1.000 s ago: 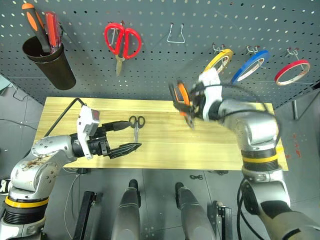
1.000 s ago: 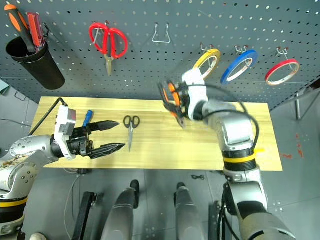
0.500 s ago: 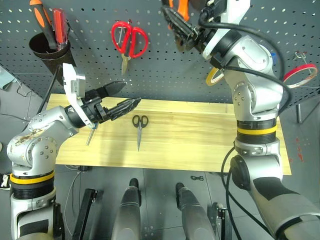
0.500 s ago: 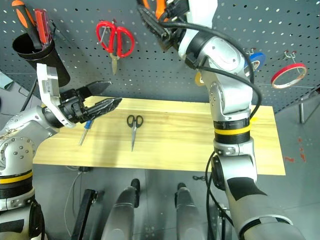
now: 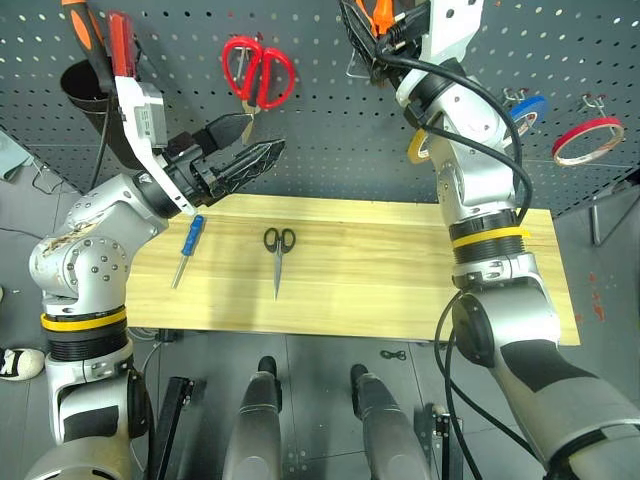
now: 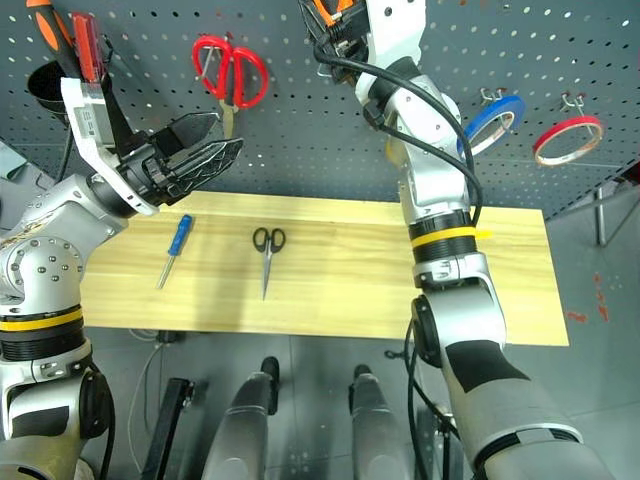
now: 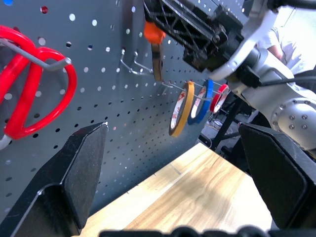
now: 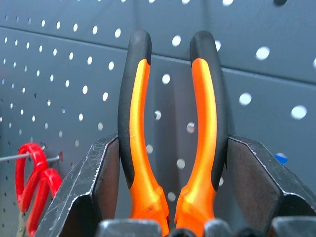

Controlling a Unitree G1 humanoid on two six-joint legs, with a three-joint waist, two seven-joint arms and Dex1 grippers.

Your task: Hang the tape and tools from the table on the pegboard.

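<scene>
Pliers point(image 8: 173, 143) with orange-and-black handles are clamped in the right end effector point(image 8: 173, 187), which is raised high in front of the pegboard point(image 5: 330, 120). In the right wrist view the two handles stand upright between the black fingers point(image 8: 98, 192), and the inner faces of the fingers press on the handles from both sides. A bare wire hook point(image 7: 136, 64) on the pegboard is just beside the pliers; I cannot tell if the pliers touch it.

The left end effector point(image 5: 245, 155) hovers over the far left part of the worktop point(image 5: 400, 290), near the pegboard, and its fingers stand wide apart with nothing between them. The blue-handled screwdriver point(image 5: 187, 250) lies on the worktop near the left edge. The small black-handled scissors point(image 5: 277, 258) lie near it, more to the middle, with the blades pointing to the near edge.

On the pegboard the red tape point(image 5: 587, 140) hangs on a hook at the far right. A blue roll point(image 6: 494, 118) and a yellow roll point(image 7: 180, 108) hang beside it. Larger red-handled scissors point(image 5: 257, 75) hang on the left part, and a dark cup point(image 5: 95, 100) with an orange screwdriver point(image 5: 85, 35) and a red screwdriver point(image 5: 121, 45) is at the far left.
</scene>
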